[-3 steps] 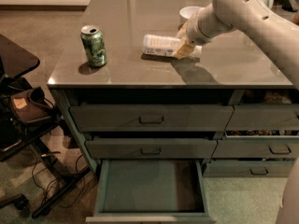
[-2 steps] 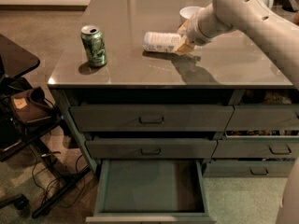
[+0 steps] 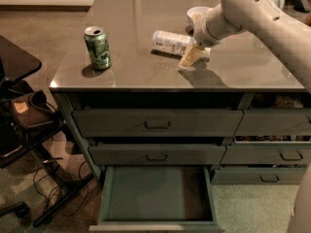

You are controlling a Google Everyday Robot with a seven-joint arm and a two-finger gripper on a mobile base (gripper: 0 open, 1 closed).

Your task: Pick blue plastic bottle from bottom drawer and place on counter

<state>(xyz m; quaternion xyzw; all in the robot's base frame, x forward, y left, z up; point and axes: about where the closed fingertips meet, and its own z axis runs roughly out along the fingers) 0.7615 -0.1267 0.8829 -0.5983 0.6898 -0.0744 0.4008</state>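
The blue plastic bottle [image 3: 171, 42] lies on its side on the counter [image 3: 146, 13], right of middle, with a shadow right under it. My gripper [image 3: 191, 57] is at the bottle's right end, close against it, and the arm comes in from the upper right. The bottom drawer [image 3: 155, 194] stands pulled open below, and its floor is bare.
A green drink can [image 3: 98, 47] stands upright at the counter's front left. A white bowl [image 3: 196, 14] sits behind my wrist. Two handled drawers [image 3: 156, 123] above the open one are closed. A black side table [image 3: 14, 62] with a bag and cables stands on the left.
The bottle has shifted slightly toward the back of the counter, and my gripper has opened. The can and the drawer have not moved.
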